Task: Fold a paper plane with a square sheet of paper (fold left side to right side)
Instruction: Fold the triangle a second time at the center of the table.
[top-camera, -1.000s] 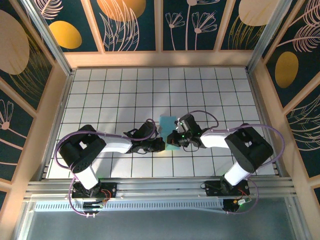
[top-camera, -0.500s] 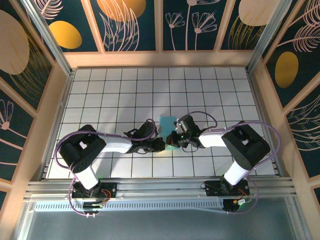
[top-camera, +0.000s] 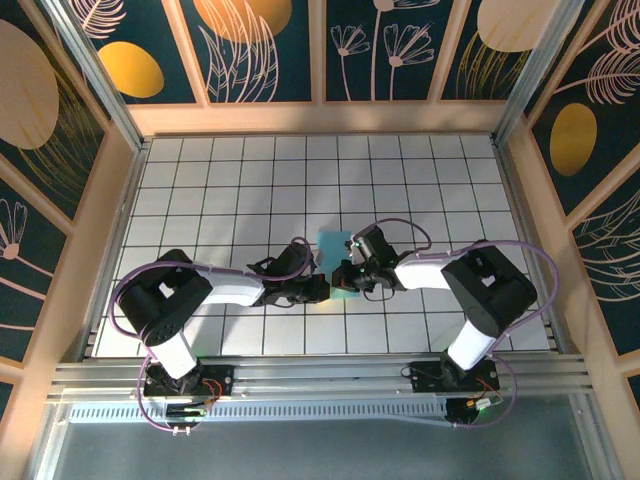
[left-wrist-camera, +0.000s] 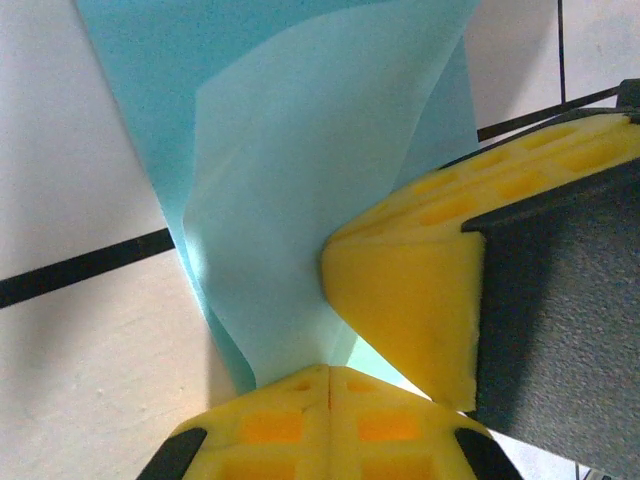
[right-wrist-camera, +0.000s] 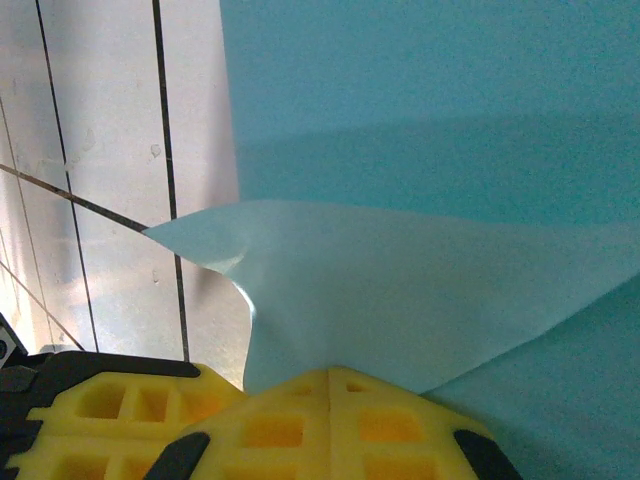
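The square sheet of paper (top-camera: 334, 247) is light blue and lies mid-table, partly folded, between my two grippers. In the left wrist view a paler flap (left-wrist-camera: 320, 150) rises from the sheet and runs down into my left gripper (left-wrist-camera: 328, 372), whose yellow jaws are pressed together on it. My right gripper's fingertip (left-wrist-camera: 410, 290) sits close beside it. In the right wrist view the lifted flap (right-wrist-camera: 420, 290) curls over the flat layer (right-wrist-camera: 430, 100), and my right gripper (right-wrist-camera: 330, 375) is shut on its edge. From above, the left gripper (top-camera: 320, 290) and right gripper (top-camera: 345, 277) nearly touch.
White gridded tabletop (top-camera: 230, 190) stretches all around the paper. Wooden walls (top-camera: 320, 118) enclose it on the far side and both flanks. A metal rail (top-camera: 320, 375) with both arm bases runs along the near edge.
The right arm's elbow has swung a little to the left. Both grippers stay shut at the paper and have hardly shifted.
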